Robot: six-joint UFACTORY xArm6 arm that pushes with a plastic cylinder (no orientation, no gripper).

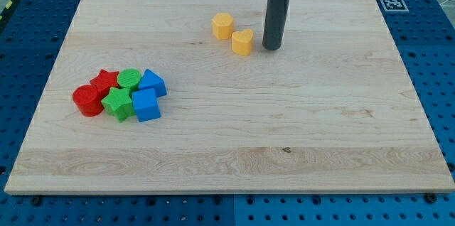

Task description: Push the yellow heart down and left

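Note:
The yellow heart point(243, 42) lies on the wooden board point(298, 126) near the view's top centre. My tip point(271, 46) stands just to the heart's right, a small gap away. A yellow hexagon block point(222, 25) lies just up and left of the heart.
A tight cluster sits at the view's left: a red cylinder point(87, 101), a red star point(105, 80), a green cylinder point(129, 79), a green star point(118, 104), a blue cube point(146, 104) and a blue block point(153, 82). A fiducial marker point(390, 2) sits beyond the board's top right corner.

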